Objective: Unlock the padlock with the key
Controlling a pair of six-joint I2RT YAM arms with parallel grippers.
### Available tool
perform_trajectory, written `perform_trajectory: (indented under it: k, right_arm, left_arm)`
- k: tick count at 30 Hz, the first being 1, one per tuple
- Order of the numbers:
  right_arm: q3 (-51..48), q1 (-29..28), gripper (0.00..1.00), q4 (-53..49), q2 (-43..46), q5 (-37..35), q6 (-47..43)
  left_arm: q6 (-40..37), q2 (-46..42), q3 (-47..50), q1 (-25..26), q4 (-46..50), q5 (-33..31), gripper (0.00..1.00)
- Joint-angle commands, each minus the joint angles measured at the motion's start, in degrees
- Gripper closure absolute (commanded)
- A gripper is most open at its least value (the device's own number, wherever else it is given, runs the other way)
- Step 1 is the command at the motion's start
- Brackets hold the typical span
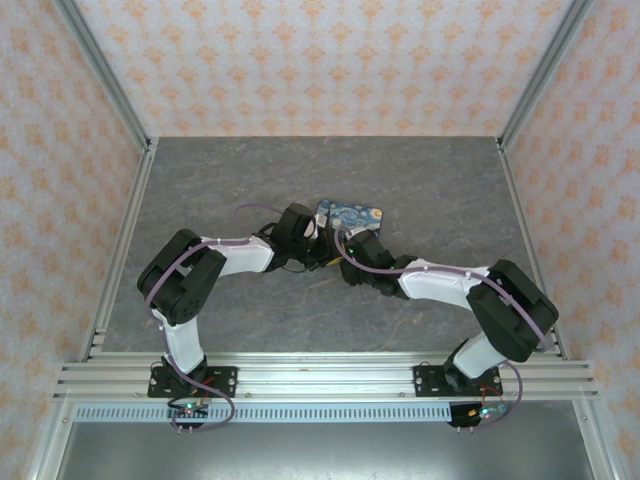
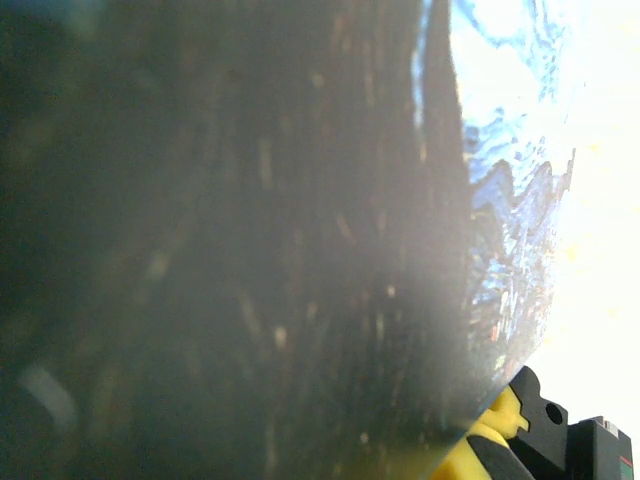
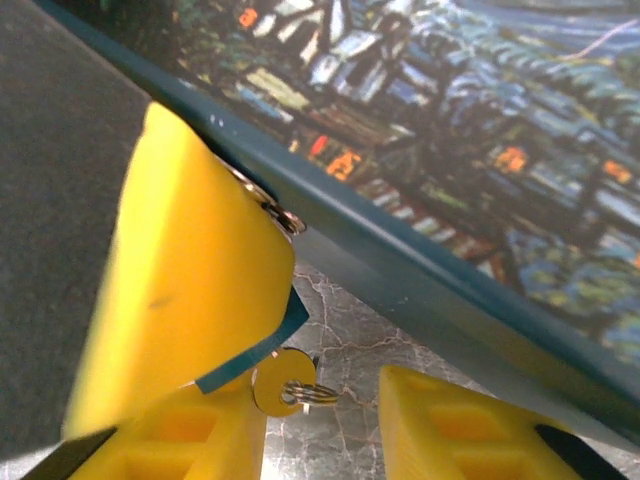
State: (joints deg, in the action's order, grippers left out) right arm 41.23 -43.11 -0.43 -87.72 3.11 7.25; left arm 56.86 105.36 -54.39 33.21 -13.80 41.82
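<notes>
The key (image 3: 281,386) lies at lower centre, beside the painted mat's (image 3: 480,150) edge, between the right hand's (image 3: 322,405) parted fingers (image 3: 190,300). Pinch its round head squarely, clear of the ring (image 3: 315,393). The left hand (image 1: 320,240) is closed, on what I cannot tell.

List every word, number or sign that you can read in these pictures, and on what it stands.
None can be read.
Painted board: orange marks look like brush strokes, not letters.
Small brass disc: no stamp visible.
Black part in the left wrist view: a red mark, too small to read.
</notes>
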Motion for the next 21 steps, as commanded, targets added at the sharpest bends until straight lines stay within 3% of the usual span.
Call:
perform_trajectory:
  k: [1,7,15,21]
  right_arm:
    - [1.94,-0.13,0.69,0.59,-0.89,-3.48,-0.06]
    - [2.97,-0.09,0.74,0.48,-0.95,-3.91,0.09]
    - [3.59,-0.13,0.99,-0.05,-0.26,-2.62,0.14]
    - [2.9,0.79,1.0,0.5,0.79,0.52,1.61]
  left_arm:
    - [0.53,-0.33,-0.8,-0.25,3.13,3.47,1.0]
    - [0.62,-0.16,-0.34,-0.22,2.86,3.35,1.0]
    - [0.36,-0.11,0.49,-0.21,2.6,3.19,1.0]
    - [0.1,0.02,0.69,-0.22,2.55,3.11,1.0]
